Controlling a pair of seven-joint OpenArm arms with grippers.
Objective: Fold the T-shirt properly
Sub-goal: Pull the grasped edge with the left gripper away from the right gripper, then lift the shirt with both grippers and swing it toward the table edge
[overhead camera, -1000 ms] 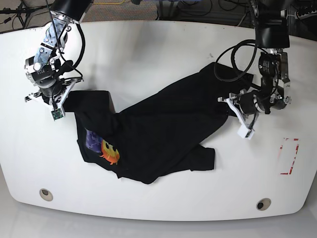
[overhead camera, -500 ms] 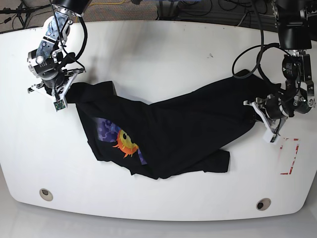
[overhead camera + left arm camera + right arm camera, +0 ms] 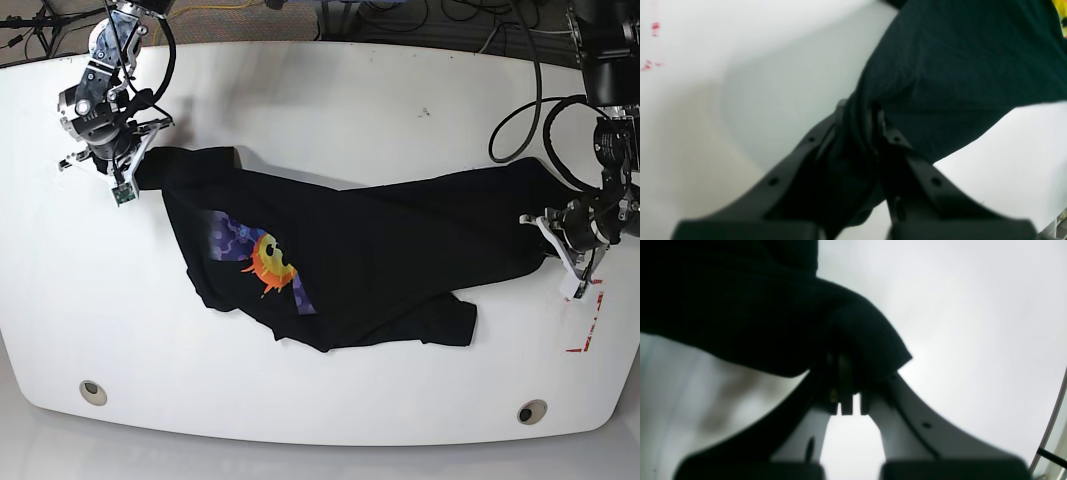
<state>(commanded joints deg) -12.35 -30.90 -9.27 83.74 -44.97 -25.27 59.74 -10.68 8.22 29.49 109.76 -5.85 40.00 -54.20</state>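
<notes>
The black cloth T-shirt with the orange emoji face (image 3: 380,240) now stretches wider across the white bench (image 3: 350,410), both arms' fingers (image 3: 128,183) (image 3: 562,235) pinching it, so spreading it seems to precede folding.

Both black-and-white arms (image 3: 612,150) (image 3: 112,85) have looping black cables (image 3: 548,110) and pale screw heads dotting their dark segments.

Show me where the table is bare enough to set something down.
Free: the table's front strip between its two round holes, and the left stretch beside the T-shirt. Crowded: the far corners, under both arms.
</notes>
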